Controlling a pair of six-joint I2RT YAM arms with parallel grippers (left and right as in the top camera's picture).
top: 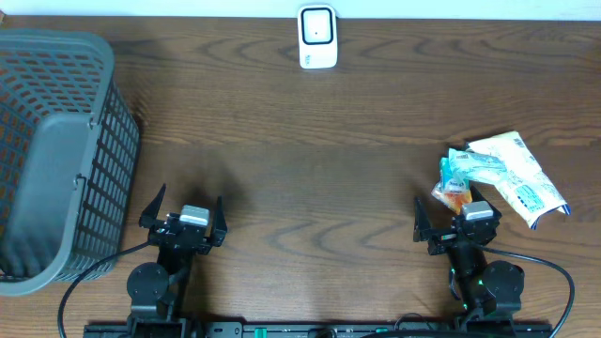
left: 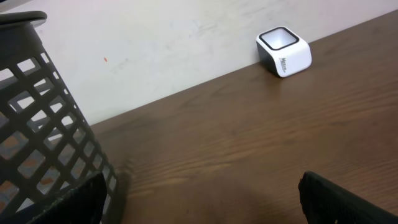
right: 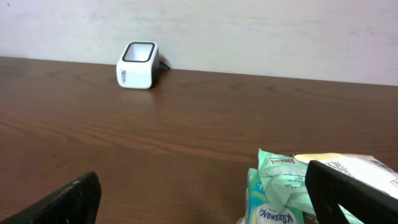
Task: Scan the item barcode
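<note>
- Right jaws: spread fully and holding nothing, low at the near edge of the worktop.
- Left jaws: likewise wide apart and empty, well apart from the goods.
- Items: a teal pouch, an orange packet and a white packet lie heaped directly ahead of the right jaws, the orange one nearest them. The white packet's long axis runs diagonally, far-left to near-right.
- Nearer arm: the right, clearly.
- Scanner: at the far edge, ahead and left of the heap; a lifted item would probably travel that way.
- Basket: far left, beside the left jaws.
</note>
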